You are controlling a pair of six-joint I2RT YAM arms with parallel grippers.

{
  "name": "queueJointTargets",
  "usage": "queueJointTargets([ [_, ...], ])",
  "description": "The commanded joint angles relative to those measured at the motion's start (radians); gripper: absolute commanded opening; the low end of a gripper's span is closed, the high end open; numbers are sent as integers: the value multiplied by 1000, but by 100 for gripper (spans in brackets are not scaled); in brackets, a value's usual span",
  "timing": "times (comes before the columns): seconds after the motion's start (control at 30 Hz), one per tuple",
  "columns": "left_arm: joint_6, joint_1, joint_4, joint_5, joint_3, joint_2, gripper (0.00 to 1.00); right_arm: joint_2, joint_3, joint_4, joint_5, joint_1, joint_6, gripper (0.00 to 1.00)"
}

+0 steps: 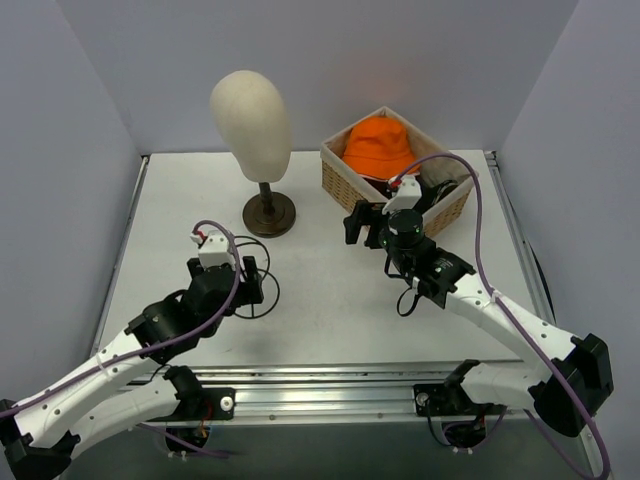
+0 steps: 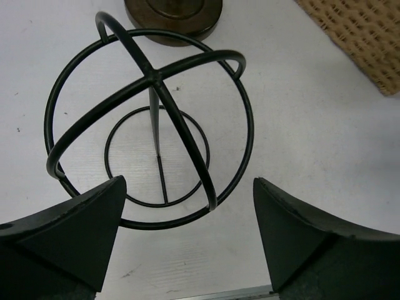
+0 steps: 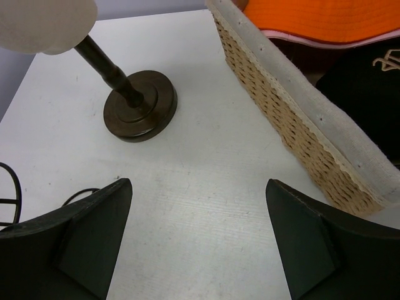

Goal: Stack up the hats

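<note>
As you look in from the near edge of the tabletop, the left gripper comes first. It hangs over a black wire stand, which sits at about 8 o'clock from the middle of the tabletop. Its fingers are spread wide and hold nothing. The round hoops of the wire stand show in the gap below them. I cannot tell if a finger touches the wire.

The right gripper is a little farther in, near the middle and a bit toward 2 o'clock. It is spread wide too, with only bare white tabletop in the gap, so it holds nothing.

Farther back, at 11 o'clock, the cream head stands upright on a dark stand with a round foot. The foot is just behind the wire stand.

At 1 o'clock sits the woven basket. The right gripper is close to its 7 o'clock corner but does not touch it.

All the hats I can see are inside the basket. The orange bucket hat lies on top, toward the far side. A pink hat peeks out as a thin rim right under it. The black cap with a gold mark lies lower down, at the basket's 4 o'clock side.
</note>
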Motion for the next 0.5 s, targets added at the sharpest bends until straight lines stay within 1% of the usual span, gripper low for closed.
queueJointTargets([
  [0.0, 68, -7, 9, 51, 92, -50, 94, 5, 44, -6, 78, -1, -44, 84],
  [0.03, 76, -6, 19, 59, 106, -66, 97, 12, 91, -36, 88, -4, -56, 84],
  [0.13, 96, -6, 58, 88, 119, -129, 94, 78, 208, -111, 153, -26, -94, 84],
  [0.17, 96, -6, 96, 87, 120, -161, 94, 101, 287, -121, 172, -36, -100, 84],
  [0.23, 107, -4, 154, 67, 131, -193, 94, 187, 401, -118, 142, -92, -123, 84],
  [0.3, 150, -3, 171, 48, 151, -198, 94, 281, 478, -119, 88, -157, -127, 84],
  [0.4, 119, -3, 168, 7, 178, -193, 94, 412, 610, -93, 104, -223, -133, 83],
  [0.43, 123, -3, 225, 14, 166, -198, 94, 451, 650, -99, 114, -237, -137, 83],
  [0.47, 145, -3, 251, 16, 153, -207, 94, 532, 699, -114, 115, -253, -142, 82],
])
